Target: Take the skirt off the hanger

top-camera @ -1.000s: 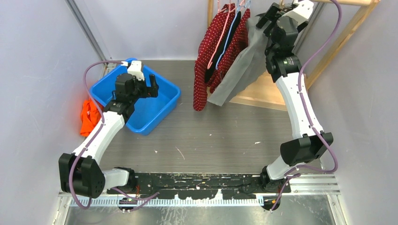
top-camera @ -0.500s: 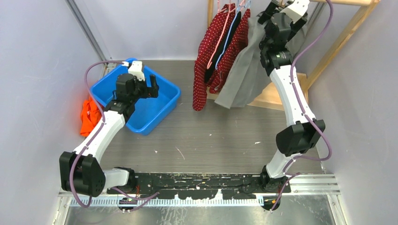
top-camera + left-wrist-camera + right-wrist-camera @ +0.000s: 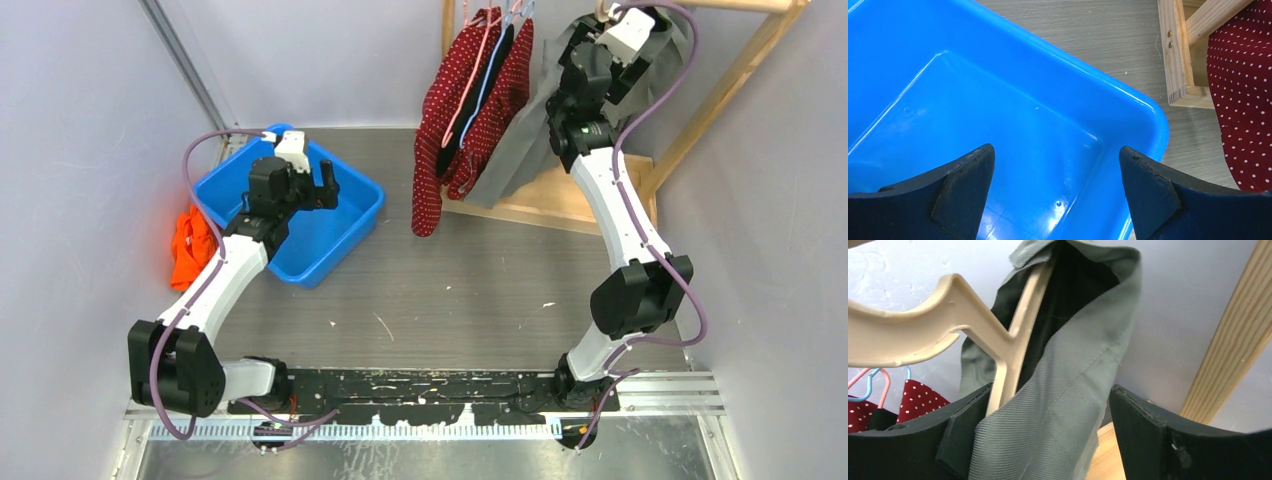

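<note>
The grey skirt [image 3: 515, 150] hangs on a cream hanger [image 3: 948, 315] from the wooden rack's top rail. In the right wrist view its waistband [image 3: 1063, 405] drapes over the hanger's arm. My right gripper [image 3: 597, 35] is up at the rail, open, with its jaws [image 3: 1048, 392] on either side of the waistband fabric and part of the hanger. My left gripper [image 3: 322, 183] is open and empty, hovering over the blue bin [image 3: 345, 235]; the left wrist view shows its jaws [image 3: 1055, 150] wide apart above the bin's floor.
A red polka-dot garment [image 3: 440, 140] on pink and blue hangers hangs just left of the skirt. The wooden rack [image 3: 720, 80] has a base frame [image 3: 580, 205] on the floor. An orange cloth [image 3: 185, 245] lies left of the bin, against the wall.
My right hand has moved slightly right and down, bringing the gripper to the hanger's top. The skirt's hem has swung back toward the rack. The left arm has not moved.
</note>
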You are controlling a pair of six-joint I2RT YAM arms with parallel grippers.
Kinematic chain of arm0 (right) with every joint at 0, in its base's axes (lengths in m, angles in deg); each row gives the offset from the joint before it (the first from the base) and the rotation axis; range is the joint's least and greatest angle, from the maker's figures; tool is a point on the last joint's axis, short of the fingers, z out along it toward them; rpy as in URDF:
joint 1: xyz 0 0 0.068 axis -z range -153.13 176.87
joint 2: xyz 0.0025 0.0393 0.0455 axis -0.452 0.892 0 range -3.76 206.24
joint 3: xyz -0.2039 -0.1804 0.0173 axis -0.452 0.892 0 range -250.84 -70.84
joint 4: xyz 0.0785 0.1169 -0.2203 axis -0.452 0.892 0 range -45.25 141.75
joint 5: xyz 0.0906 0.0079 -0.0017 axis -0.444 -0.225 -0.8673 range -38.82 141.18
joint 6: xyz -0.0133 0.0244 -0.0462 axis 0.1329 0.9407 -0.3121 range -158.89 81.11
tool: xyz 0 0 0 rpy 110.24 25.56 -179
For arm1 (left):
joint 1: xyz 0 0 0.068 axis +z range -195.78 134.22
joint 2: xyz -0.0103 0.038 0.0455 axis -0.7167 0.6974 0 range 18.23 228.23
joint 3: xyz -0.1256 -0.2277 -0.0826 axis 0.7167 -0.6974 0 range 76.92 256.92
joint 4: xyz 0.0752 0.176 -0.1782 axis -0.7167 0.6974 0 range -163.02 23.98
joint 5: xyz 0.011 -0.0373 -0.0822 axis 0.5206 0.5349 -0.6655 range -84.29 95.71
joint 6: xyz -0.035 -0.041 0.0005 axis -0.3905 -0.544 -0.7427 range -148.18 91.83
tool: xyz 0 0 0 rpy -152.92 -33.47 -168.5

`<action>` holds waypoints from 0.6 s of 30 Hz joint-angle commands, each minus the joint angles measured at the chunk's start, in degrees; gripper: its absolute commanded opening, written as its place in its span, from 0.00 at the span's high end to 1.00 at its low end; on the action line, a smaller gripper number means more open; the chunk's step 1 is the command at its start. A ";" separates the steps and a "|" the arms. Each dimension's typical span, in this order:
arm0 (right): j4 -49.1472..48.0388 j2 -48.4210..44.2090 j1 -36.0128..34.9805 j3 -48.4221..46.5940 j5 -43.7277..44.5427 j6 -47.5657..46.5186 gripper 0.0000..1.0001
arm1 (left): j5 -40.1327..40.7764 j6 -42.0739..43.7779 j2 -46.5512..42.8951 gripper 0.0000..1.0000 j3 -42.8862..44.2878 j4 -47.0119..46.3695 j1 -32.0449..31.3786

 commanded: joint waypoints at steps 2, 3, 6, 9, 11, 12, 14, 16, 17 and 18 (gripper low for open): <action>-4.85 -3.94 -0.04 3.37 4.86 -3.83 0.34 | -0.55 1.20 1.51 0.07 1.34 -1.05 -0.24; -5.58 -4.33 0.02 3.99 4.79 -4.04 0.43 | -0.62 1.24 1.74 0.07 1.42 -1.02 -0.27; -7.35 -5.30 -0.04 5.08 4.45 -4.87 0.67 | -0.84 1.11 2.08 0.07 1.79 -0.66 -0.26; -7.85 -5.52 0.10 5.01 4.17 -6.26 0.98 | -0.84 1.11 2.17 0.07 1.80 -0.55 -0.29; -7.92 -5.56 0.13 4.71 4.10 -7.11 0.99 | -0.74 1.12 2.03 0.07 1.80 -0.53 -0.37; -7.76 -5.45 0.11 4.46 3.99 -7.39 0.99 | -0.74 1.12 1.98 0.07 1.80 -0.53 -0.40; -6.91 -5.23 0.07 3.65 2.64 -7.61 0.99 | -0.74 1.03 1.94 0.07 1.88 -0.53 -0.42; -5.49 -4.97 0.09 2.42 -0.04 -7.57 0.99 | -0.74 0.96 1.80 0.07 1.89 -0.53 -0.38; -4.29 -4.73 0.09 1.11 -1.78 -7.51 0.99 | -0.74 0.94 1.76 0.07 1.89 -0.53 -0.40; -3.33 -4.47 0.06 -0.28 -3.21 -7.34 0.99 | -0.66 0.91 1.69 0.07 1.89 -0.53 -0.42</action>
